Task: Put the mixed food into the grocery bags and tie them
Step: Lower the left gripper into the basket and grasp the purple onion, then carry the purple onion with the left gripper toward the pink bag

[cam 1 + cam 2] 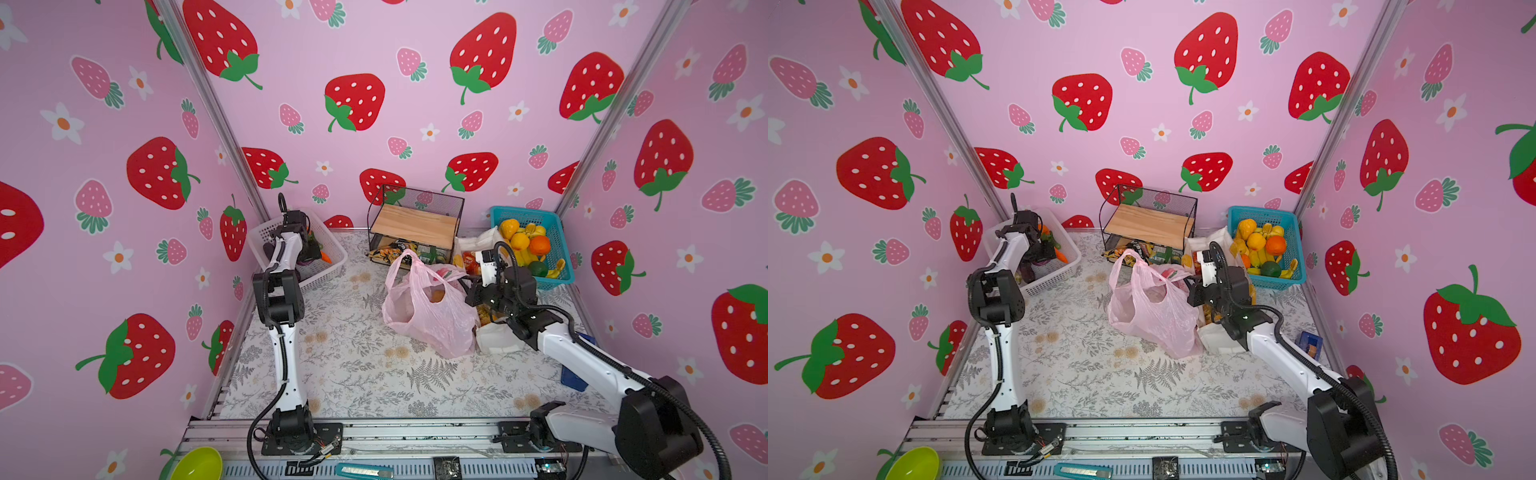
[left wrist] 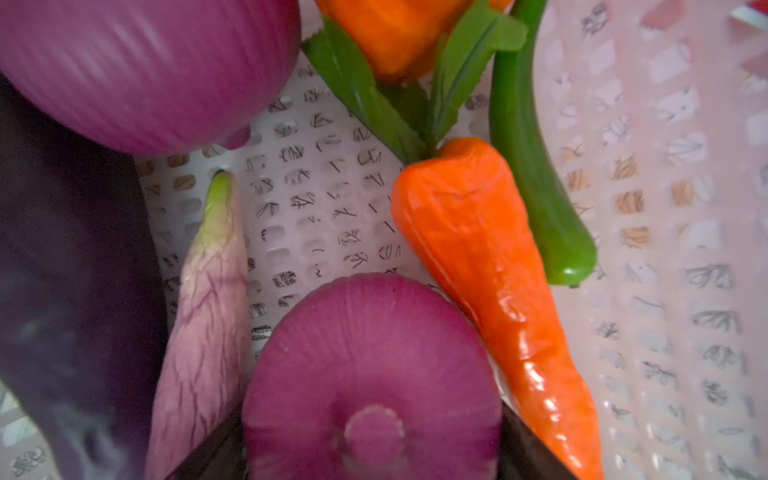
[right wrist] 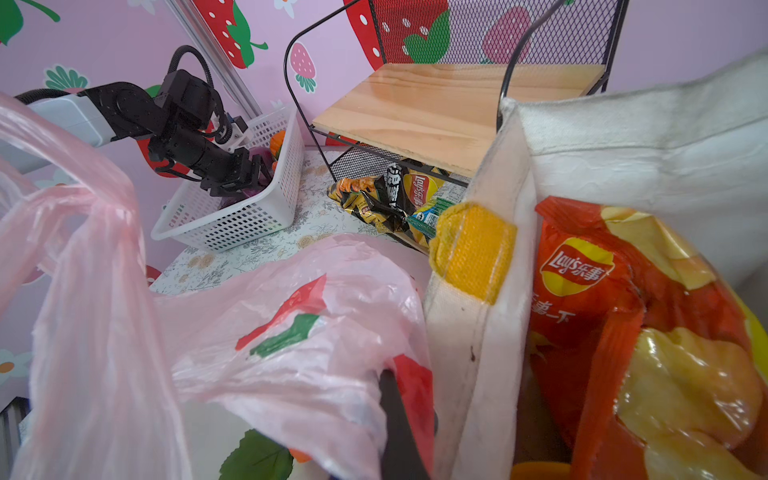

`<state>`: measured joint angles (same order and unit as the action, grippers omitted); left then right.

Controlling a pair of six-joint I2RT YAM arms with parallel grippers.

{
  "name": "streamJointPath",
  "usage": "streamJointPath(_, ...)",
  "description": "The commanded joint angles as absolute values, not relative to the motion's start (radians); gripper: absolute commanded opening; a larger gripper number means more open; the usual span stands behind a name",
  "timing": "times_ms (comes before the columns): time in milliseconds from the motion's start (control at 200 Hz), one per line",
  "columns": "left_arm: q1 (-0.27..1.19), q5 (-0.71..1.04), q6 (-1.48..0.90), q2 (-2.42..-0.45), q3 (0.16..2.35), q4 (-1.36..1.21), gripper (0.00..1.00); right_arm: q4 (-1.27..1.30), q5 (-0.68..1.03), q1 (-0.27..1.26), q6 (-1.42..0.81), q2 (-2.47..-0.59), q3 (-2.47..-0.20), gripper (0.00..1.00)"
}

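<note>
— Purple onion is sitting right under your left gripper, whose jaws are standing wide on either side of it. I am not managing to tell whether they are squeezing it or only flanking it
— Where is that lying in a top view?
— Left of centre, by the back wall, inside the white basket, with a carrot lying against it. You are wanting the jaws square across the onion's widest part and closing slowly. I am judging that round skin slippery, and the carrot likely to be dragged along
— And the destination?
— Your right gripper is sitting closed, seemingly pinching the rim of the pink bag. That bag is slumping just right of centre, with the white tote touching it on the right. You are needing that mouth held high and wide while you are lifting the onion straight up, clear of the basket wall, before swinging across
</note>
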<state>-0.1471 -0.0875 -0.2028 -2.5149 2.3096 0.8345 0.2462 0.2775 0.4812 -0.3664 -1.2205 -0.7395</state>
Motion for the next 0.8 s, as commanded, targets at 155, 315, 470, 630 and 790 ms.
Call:
streamJointPath(155, -0.161, -0.078, -0.198, -2.46, 2.349, 0.855, 0.58, 0.262, 0.27, 0.476, -0.362, -1.232, -0.732, 0.0)
streamJointPath(315, -0.161, -0.058, -0.236, -2.312, 2.229, 0.798, 0.56, 0.262, 0.272, 0.476, -0.363, -1.229, -0.733, 0.0)
streamJointPath(470, -0.152, -0.013, -0.3, -2.078, 1.969, 0.646, 0.56, 0.261, 0.272, 0.476, -0.362, -1.223, -0.732, 0.0)
streamJointPath(630, -0.117, 0.04, -0.365, -1.82, 1.7, 0.53, 0.55, 0.262, 0.275, 0.476, -0.364, -1.22, -0.732, 0.0)
streamJointPath(790, 0.025, -0.03, -0.404, -1.52, 1.356, 0.39, 0.53, 0.262, 0.277, 0.476, -0.365, -1.22, -0.73, 0.0)
